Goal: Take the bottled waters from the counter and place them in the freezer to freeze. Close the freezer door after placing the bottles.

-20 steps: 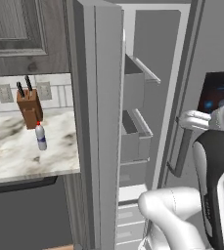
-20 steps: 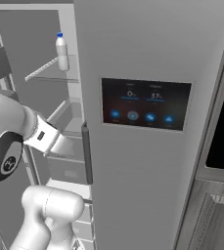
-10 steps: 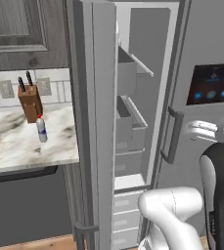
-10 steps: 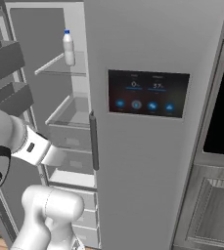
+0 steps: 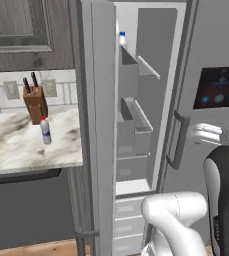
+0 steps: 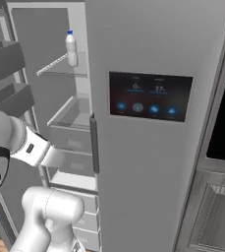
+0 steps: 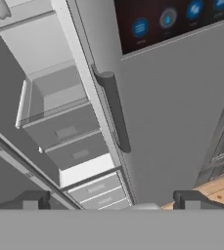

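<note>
Left base view: red-capped bottle (image 5: 45,131) waits on the tabletop (image 5: 16,150), left; blue-capped bottle (image 6: 71,48) already shelved in the freezer (image 6: 79,147) (door open for loading). Gripper (image 7: 111,199) spread wide, empty.

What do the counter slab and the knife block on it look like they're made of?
Counter: polished marble or a marble-look slab, judging by the white surface with dark grey-brown veining. Knife block: probably wood with a matte finish, given its plain brown faces; no grain is visible.
</note>
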